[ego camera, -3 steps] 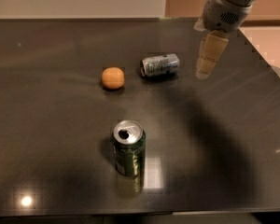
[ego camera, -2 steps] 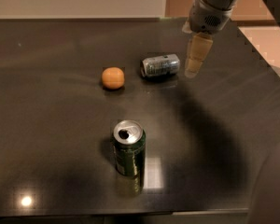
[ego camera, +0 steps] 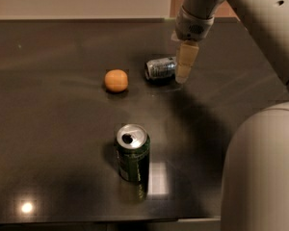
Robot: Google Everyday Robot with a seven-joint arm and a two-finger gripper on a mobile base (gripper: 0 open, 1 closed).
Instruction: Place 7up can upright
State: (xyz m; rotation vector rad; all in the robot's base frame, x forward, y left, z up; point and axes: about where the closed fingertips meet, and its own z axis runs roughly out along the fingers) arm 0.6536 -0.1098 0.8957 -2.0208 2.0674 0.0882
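My gripper (ego camera: 182, 75) hangs over the far part of the dark worktop (ego camera: 53, 129), at about 1 o'clock from its middle, pointing straight down with its cream tip low above the surface. Whether it is spread or pressed together I cannot tell from this angle; it holds nothing. My arm (ego camera: 250, 13) reaches to it from the 2 o'clock corner, and a large pale rounded part of me (ego camera: 262, 172) fills the 4 o'clock corner of the view.

The 7up can (ego camera: 160, 69) lies on its side just at the 9 o'clock side of my gripper. Its long axis runs roughly from 9 to 3 o'clock, with one round end facing 9 o'clock and the other end right by my gripper. I cannot tell whether the two touch or stand a hair apart. The can's silvery side shows dark print, and a dark shadow sits under it on the worktop.

An orange ball-like fruit (ego camera: 116, 80) rests at the 9 o'clock side of the 7up can, near it but apart, a little closer to the near edge.

A dark green can (ego camera: 133, 153) stands upright well apart from both, toward 6 o'clock, its silver top opened. Just at its 3 o'clock side a pale square reflection (ego camera: 159, 177) shines on the worktop, and a small bright glint (ego camera: 26, 207) shows near the 7 o'clock corner.
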